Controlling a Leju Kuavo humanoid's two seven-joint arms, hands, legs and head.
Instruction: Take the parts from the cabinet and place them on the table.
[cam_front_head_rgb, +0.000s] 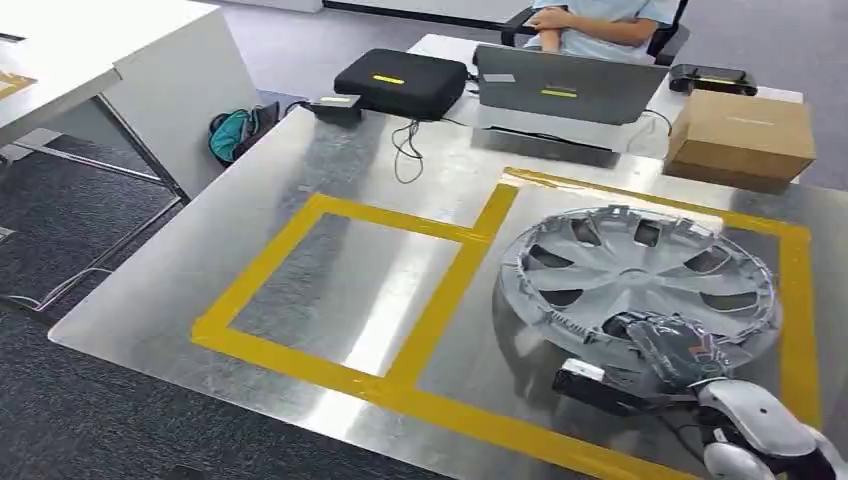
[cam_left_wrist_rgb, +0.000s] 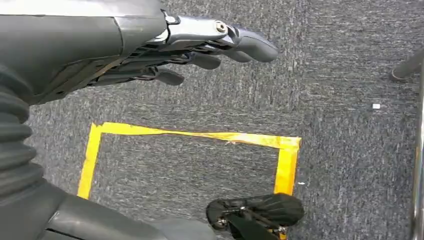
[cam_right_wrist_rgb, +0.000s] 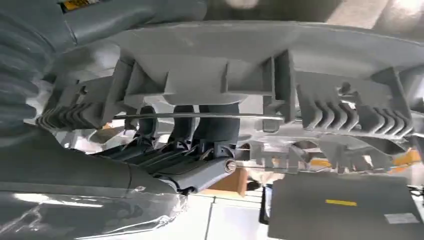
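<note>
Setting the silver wheel cover (cam_front_head_rgb: 640, 275) down on the metal table (cam_front_head_rgb: 330, 170) looks like the step in hand: in the head view it lies at the lower right of the frame, inside the right-hand bay of the yellow tape outline (cam_front_head_rgb: 440, 295), with the left-hand bay beside it bare. The right hand (cam_front_head_rgb: 668, 345) comes in from the lower right corner and grips the cover's near rim; the right wrist view shows its dark fingers (cam_right_wrist_rgb: 200, 127) hooked through the ribbed underside of the rim, so the hold reads as firm. I cannot tell whether the cover's whole rim rests flat on the table or its near edge is lifted. The left hand (cam_left_wrist_rgb: 200, 50) hangs over grey carpet in its own wrist view, fingers apart and holding nothing, above a yellow tape square (cam_left_wrist_rgb: 190, 150) on the floor. At the top of the head view stand a black case (cam_front_head_rgb: 400, 82), a grey laptop (cam_front_head_rgb: 565, 88) and a cardboard box (cam_front_head_rgb: 740, 135), with a seated person (cam_front_head_rgb: 600, 22) behind them. The next move, as I judge it, calls for unhooking the fingers cleanly from the ribs and drawing the hand back without dragging the cover across the tape line.
</note>
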